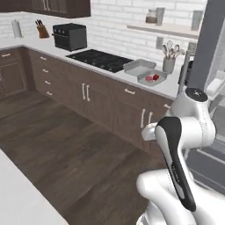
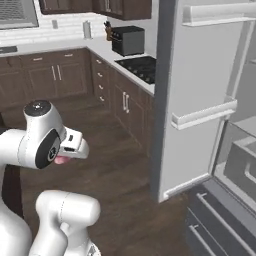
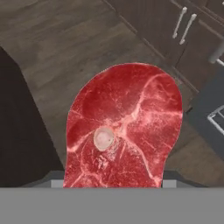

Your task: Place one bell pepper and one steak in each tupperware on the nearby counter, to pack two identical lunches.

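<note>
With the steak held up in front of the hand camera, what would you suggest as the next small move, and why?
Probably carry the steak toward the counter beside the stovetop. The steak sits in the jaws over the wooden floor, away from the counter. Of the two tupperware there, the nearer one already shows red food, while the farther one looks empty, so that one seems the likelier target.

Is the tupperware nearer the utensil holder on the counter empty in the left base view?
No: the tupperware beside the utensil holder already holds small red items, while the other tupperware next to it looks empty.
</note>
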Tool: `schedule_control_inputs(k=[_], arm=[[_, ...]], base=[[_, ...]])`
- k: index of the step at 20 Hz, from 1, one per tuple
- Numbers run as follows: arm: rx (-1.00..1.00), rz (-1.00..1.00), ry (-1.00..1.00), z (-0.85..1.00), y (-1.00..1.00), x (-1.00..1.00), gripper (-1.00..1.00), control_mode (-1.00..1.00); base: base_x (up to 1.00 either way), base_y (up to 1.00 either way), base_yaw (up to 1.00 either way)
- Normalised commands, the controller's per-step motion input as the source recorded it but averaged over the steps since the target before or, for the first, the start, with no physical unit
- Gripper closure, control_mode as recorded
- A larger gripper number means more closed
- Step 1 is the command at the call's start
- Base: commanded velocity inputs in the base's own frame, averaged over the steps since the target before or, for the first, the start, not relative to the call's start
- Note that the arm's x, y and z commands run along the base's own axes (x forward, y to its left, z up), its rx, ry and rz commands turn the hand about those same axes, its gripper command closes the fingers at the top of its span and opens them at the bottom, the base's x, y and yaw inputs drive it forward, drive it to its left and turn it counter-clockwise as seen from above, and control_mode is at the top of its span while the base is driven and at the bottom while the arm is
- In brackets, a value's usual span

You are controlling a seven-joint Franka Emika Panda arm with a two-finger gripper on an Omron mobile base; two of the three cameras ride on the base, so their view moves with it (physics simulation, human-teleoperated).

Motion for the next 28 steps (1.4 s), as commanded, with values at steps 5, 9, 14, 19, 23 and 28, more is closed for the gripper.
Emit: schedule_control_inputs(k=[5,9,14,19,23,28], arm=[[0.00,0.00,0.00,0.00,0.00,0.00,1.00,1.00],[0.00,0.00,0.00,0.00,0.00,0.00,1.00,1.00],[0.00,0.00,0.00,0.00,0.00,0.00,1.00,1.00],[0.00,0.00,0.00,0.00,0.00,0.00,1.00,1.00],[0.00,0.00,0.00,0.00,0.00,0.00,1.00,1.00],[0.00,0.00,0.00,0.00,0.00,0.00,1.00,1.00]], base=[[0.98,0.02,0.50],[1.00,0.00,0.15],[1.00,-0.01,0.06],[1.00,-0.04,-0.01],[1.00,0.00,-0.18],[1.00,0.00,-0.42]])
